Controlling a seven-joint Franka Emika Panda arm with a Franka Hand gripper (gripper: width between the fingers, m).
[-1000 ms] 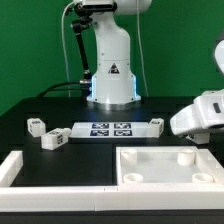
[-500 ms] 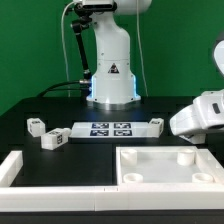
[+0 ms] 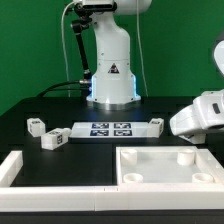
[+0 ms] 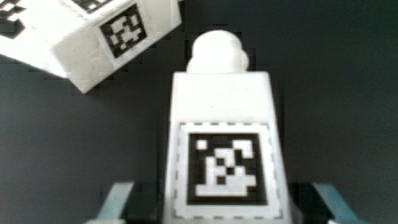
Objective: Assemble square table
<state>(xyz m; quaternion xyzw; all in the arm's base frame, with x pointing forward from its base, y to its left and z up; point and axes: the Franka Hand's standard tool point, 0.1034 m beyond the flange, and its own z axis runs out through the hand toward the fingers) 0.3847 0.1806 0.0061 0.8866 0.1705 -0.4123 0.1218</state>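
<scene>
Tabletop (image 3: pixel 155 163) of the square table, lying underside up at the front of the exterior view, towards its right; hollow and rimmed, with round sockets (image 3: pixel 185 157) showing inside; a low white rail (image 3: pixel 18 166) lies near it on the exterior view's left. Behind the slab's right corner, the gripper (image 4: pixel 224 205) hangs low over the black table (image 3: pixel 100 150); in the wrist view its fingers (image 4: pixel 121 200) flank a tagged white leg (image 4: pixel 222 110), one at each flat side, with a second leg (image 4: pixel 98 40) near; the pads press the leg. The leg is judged small, light, stiff and smooth-sided; best held across the flat flanks at mid-length, leaving the rounded peg end free for a socket. Farther back, loose legs (image 3: pixel 55 139) lie beside the marker board (image 3: pixel 108 128); beyond stands the arm's base (image 3: pixel 110 70).
</scene>
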